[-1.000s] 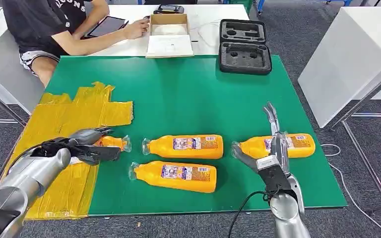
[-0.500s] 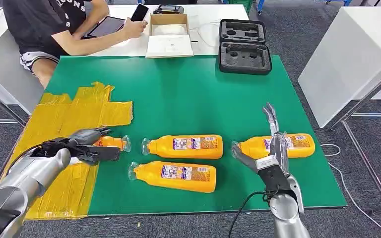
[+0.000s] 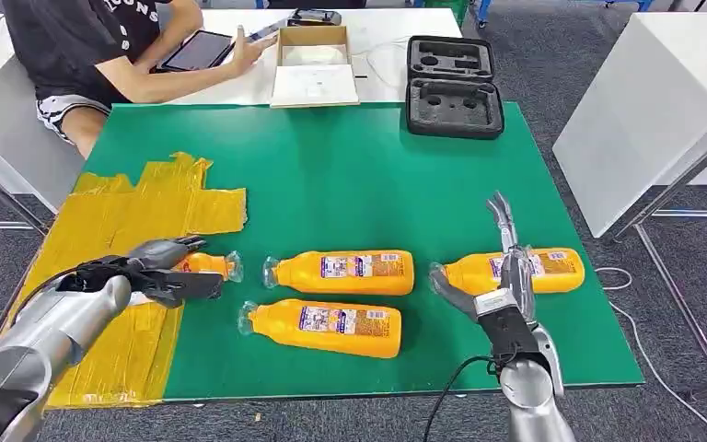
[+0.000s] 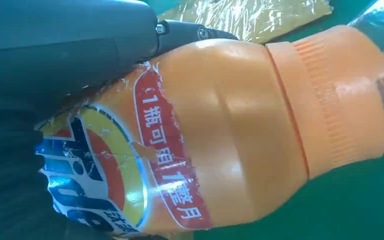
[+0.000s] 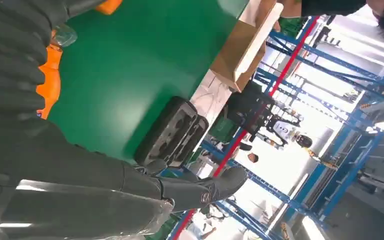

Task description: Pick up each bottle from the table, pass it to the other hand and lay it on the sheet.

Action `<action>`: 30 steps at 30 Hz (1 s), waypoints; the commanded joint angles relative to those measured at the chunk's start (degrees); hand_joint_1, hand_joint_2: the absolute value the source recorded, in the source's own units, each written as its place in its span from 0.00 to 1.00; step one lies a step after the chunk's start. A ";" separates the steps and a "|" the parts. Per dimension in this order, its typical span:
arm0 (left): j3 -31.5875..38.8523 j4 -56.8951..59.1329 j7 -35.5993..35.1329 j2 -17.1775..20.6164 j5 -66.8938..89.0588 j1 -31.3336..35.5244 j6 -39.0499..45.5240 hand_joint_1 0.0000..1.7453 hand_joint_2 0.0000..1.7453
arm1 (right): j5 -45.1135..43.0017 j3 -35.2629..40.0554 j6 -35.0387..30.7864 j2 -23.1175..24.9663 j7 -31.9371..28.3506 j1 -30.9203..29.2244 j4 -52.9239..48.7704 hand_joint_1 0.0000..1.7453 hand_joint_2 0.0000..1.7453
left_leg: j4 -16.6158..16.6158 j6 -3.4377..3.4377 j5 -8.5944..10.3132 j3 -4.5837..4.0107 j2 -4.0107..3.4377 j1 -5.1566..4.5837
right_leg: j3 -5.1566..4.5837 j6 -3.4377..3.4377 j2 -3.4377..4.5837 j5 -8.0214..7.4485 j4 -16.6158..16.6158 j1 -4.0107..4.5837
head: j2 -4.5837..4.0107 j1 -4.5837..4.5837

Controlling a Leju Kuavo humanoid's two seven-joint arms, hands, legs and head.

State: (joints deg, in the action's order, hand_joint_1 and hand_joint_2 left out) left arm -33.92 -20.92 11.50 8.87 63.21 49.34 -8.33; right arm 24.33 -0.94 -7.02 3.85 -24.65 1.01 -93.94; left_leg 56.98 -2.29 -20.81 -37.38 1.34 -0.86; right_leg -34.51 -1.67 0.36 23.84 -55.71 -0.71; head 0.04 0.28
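Orange bottle (image 3: 210, 265) lies by the open left hand (image 3: 161, 272), right at the yellow sheet (image 3: 138, 221) edge. Right hand (image 3: 502, 276) hangs spread over the right-side bottle (image 3: 552, 269), holding nothing. Two more bottles (image 3: 341, 273) lie mid-table.

3 bottles (image 3: 341, 273) lie on the table (image 3: 350, 175), right of the sheet (image 3: 138, 216).

My left arm reaches in low from the left, its hand (image 3: 161, 272) open by an orange bottle (image 4: 220, 135), fingers not closed on its body. My right arm rises from below, its hand (image 3: 502, 276) open, fingers spread and extended forward.
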 commanded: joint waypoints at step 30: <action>-4.75 -37.78 -3.01 6.60 9.66 -5.93 0.42 0.00 0.00 | 2.02 -1.90 0.80 0.50 -0.21 -0.29 1.79 0.00 1.00 | 0.06 0.13 -0.14 0.06 -0.01 0.07 | 0.16 0.07 -0.01 0.15 0.05 0.08 | 0.00 0.00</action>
State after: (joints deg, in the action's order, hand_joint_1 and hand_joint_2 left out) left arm -37.22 -50.60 8.70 13.97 72.33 45.38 -7.10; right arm 26.45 -1.55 -6.34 4.09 -25.03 1.04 -93.61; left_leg 57.00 -2.35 -20.73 -37.64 1.50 -0.87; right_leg -34.70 -1.68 0.32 23.83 -55.72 -0.73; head 0.04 0.28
